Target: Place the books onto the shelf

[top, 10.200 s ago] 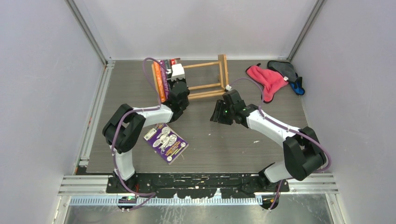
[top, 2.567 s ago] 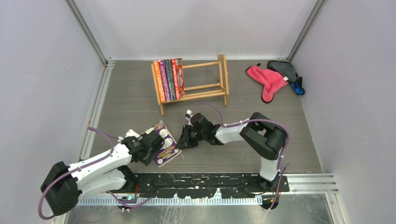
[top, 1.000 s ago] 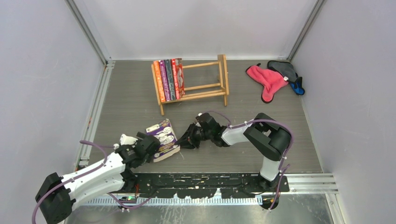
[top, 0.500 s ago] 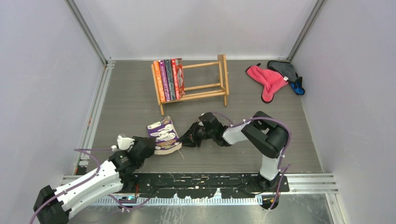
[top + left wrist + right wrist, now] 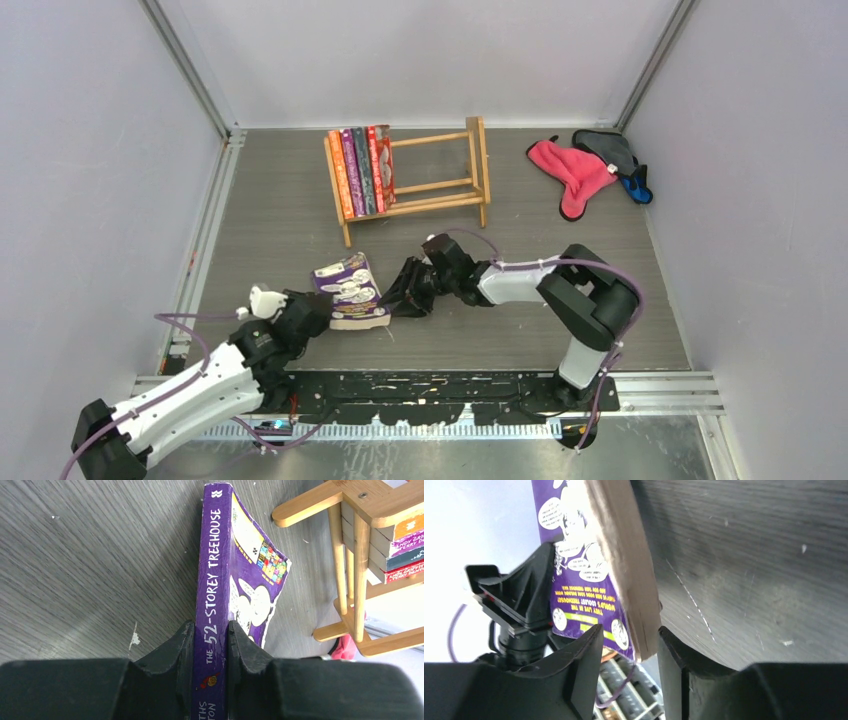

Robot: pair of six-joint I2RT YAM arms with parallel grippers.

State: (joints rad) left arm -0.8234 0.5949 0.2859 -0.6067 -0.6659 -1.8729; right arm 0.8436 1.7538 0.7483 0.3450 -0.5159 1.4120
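1. At the left end of the shelf [image 5: 479, 165], packed side by side against its left end frame: four books [image 5: 360, 170], upright, with orange, purple, dark and red spines
2. In front of the shelf and well apart from it, toward the arm bases: a fifth, purple book [image 5: 350, 290], up on edge on the tabletop [image 5: 280, 220] and tilted rather than flat, its illustrated cover with white cartoon bubbles turned up toward the overhead camera
3. Along its spine, in white letters: "THE 52-STOREY TREEHOUSE"
4. Left jaws: closed on that spine, one on each side, gripping the purple book around the middle of its spine
5. Left arm [image 5: 190, 395]: stretched low over the tabletop, well in front of the shelf's left end
6. Right jaws: parted, straddling a corner of the book's page edge on the side opposite the spine, with the page block just beside one jaw and a gap showing on the cover side
7. Right arm [image 5: 520, 280]: bent in low in front of the shelf's right half, wrist pointing at the book
8. Right of the shelf and well apart from it, by the back corner: a pink cloth [image 5: 575, 172] and a grey cloth [image 5: 608, 148], crumpled and touching
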